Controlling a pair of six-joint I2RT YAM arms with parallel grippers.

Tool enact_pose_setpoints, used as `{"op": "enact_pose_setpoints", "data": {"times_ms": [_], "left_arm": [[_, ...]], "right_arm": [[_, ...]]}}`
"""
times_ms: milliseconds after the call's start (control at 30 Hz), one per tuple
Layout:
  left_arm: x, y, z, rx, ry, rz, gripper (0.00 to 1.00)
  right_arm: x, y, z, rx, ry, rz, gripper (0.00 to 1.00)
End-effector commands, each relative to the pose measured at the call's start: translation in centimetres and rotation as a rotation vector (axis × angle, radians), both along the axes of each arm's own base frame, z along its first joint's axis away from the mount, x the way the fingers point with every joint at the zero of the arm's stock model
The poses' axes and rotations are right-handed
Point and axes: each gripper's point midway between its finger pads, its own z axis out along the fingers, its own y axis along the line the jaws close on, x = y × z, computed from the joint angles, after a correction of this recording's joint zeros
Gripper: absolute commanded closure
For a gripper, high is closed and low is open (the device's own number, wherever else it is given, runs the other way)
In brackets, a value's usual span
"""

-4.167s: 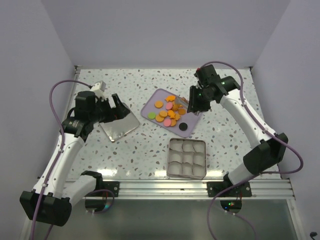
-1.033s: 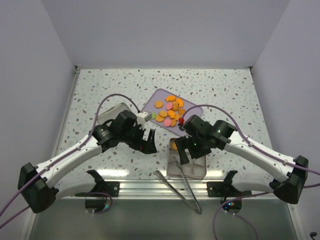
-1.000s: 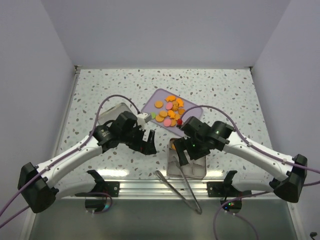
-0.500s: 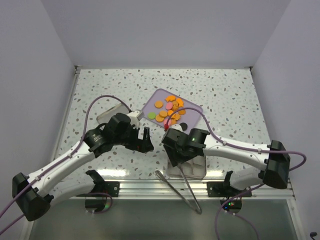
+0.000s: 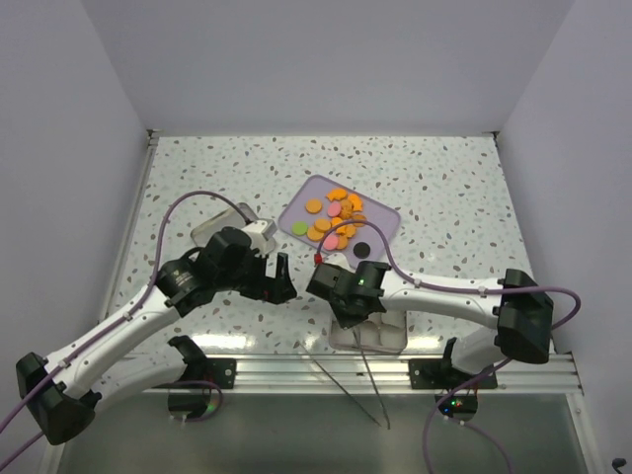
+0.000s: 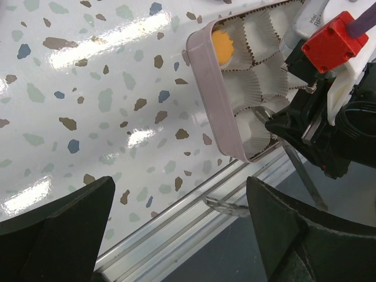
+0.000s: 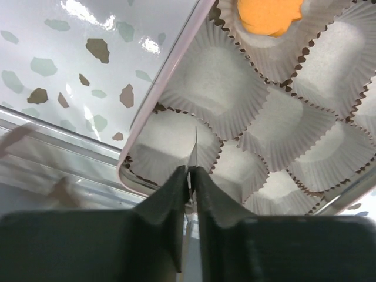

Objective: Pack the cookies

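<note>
Cookies (image 5: pixel 331 219): most heaped on the lilac tray (image 5: pixel 380 212) beyond the tin (image 6: pixel 214 100); one orange cookie (image 7: pixel 269 13) sits in a corner cup
Right gripper (image 7: pixel 192 171): fingers pinched almost together on one thin leg of the metal tongs (image 6: pixel 308 182), poised over the paper-lined tin; seemingly securing the tool for lifting
Left gripper (image 6: pixel 181 200): spread wide and empty, hovering just beside the tin; apparently standing clear of the work

Bright, even light; glare on tabletop (image 6: pixel 76 56).
</note>
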Motion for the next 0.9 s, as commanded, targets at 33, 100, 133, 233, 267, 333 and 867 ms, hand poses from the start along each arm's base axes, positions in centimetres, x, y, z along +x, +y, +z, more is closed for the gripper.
{"op": "enact_pose_setpoints", "data": {"times_ms": [33,100,133,233,267,333,867], "left_arm": [[0.0,0.3,0.3,0.002,-0.01,0.021,0.0],[0.2,0.4,0.7,0.001,-0.018,0.026,0.0],[0.3,0.3,1.1,-0.003,-0.025,0.026,0.0],[0.7,0.3,3.1,-0.015,-0.058,0.036,0.0],[0.8,0.4,3.6,-0.012,-0.063,0.04,0.0],[1.2,0.1,6.5,-0.048,-0.11,0.041,0.0],[2.3,-3.1,14.5,-0.204,-0.166,-0.017,0.0]], "right_arm": [[0.6,-0.1,0.5,0.003,-0.042,-0.023,0.94],[0.7,-0.2,1.5,0.012,-0.051,-0.027,1.0],[0.7,-0.2,2.0,0.021,-0.056,-0.028,1.0],[0.8,-0.6,4.2,0.035,-0.078,-0.03,1.0],[1.1,-0.3,5.6,0.061,-0.092,-0.033,1.0],[1.2,-1.2,7.4,0.047,-0.116,-0.043,1.0],[12.4,1.2,23.1,0.135,-0.398,-0.206,1.0]]}}
